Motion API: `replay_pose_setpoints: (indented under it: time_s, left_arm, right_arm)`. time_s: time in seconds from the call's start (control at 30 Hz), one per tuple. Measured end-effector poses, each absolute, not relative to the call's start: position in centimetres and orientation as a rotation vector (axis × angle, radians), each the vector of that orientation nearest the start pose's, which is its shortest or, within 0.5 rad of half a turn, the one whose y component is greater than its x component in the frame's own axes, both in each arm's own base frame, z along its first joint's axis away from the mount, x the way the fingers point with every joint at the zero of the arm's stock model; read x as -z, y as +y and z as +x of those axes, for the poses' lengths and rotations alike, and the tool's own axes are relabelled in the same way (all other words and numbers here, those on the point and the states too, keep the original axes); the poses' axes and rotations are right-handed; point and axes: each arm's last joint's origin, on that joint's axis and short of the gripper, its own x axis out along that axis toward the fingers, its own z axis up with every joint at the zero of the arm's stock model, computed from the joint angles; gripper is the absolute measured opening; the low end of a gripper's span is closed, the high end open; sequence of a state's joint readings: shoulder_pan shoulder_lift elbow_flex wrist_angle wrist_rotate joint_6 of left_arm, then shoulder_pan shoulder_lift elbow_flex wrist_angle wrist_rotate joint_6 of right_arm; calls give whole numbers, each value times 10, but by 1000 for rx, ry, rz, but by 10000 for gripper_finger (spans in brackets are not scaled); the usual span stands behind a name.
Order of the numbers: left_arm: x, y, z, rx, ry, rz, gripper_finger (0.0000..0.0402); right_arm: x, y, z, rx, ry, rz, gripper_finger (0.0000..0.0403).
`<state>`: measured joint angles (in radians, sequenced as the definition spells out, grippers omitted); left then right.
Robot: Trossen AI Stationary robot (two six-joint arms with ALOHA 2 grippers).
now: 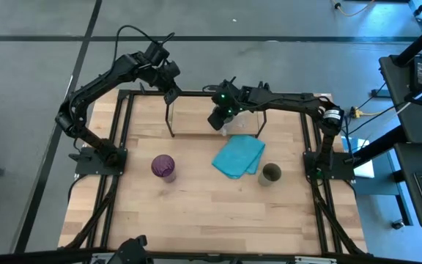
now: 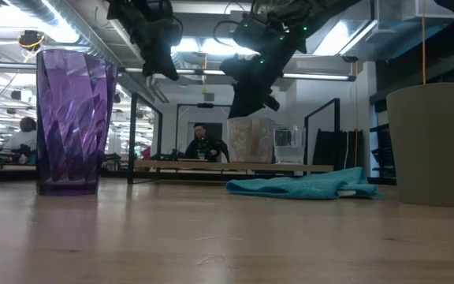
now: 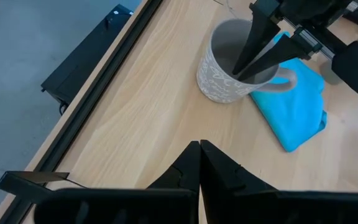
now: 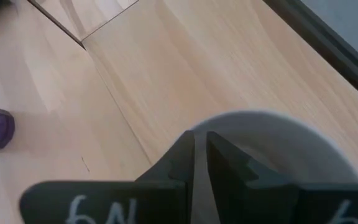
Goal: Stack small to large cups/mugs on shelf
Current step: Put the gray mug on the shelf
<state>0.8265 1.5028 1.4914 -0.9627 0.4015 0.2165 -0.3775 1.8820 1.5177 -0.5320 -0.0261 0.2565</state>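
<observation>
My right gripper (image 1: pixel 218 119) reaches into the grey patterned mug (image 3: pixel 229 68) at the black wire shelf (image 1: pixel 171 117) at the table's far side. The mug also shows in the low view (image 2: pixel 251 140), beside the small clear glass (image 2: pixel 288 146). My left gripper (image 3: pixel 199 149) is shut and empty, held above the shelf's far left corner (image 1: pixel 171 92). The purple tumbler (image 1: pixel 163 167) stands upright on the table at the left. The olive-green cup (image 1: pixel 270 174) stands upright at the right. My right gripper has both fingers inside the mug's mouth. The fingers (image 3: pixel 257 43) slant down from above. The mug is upright; I cannot tell whether its bottom rests on the wood.
A folded turquoise cloth (image 1: pixel 238 156) lies on the table just in front of the shelf, between tumbler and olive cup. The black table frame (image 3: pixel 98 74) runs along the table's edges. Bare wood (image 1: pixel 211 213) fills the near half of the table.
</observation>
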Motion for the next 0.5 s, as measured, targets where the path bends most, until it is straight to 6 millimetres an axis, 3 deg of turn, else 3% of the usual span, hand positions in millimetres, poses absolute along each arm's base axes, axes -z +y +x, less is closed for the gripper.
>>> replay_pose_setpoints:
  time_s: [0.5]
  left_arm:
    - [-346,214,212,-305,831,-361,0]
  right_arm:
    - [-250,-153,385,464,803,392,46]
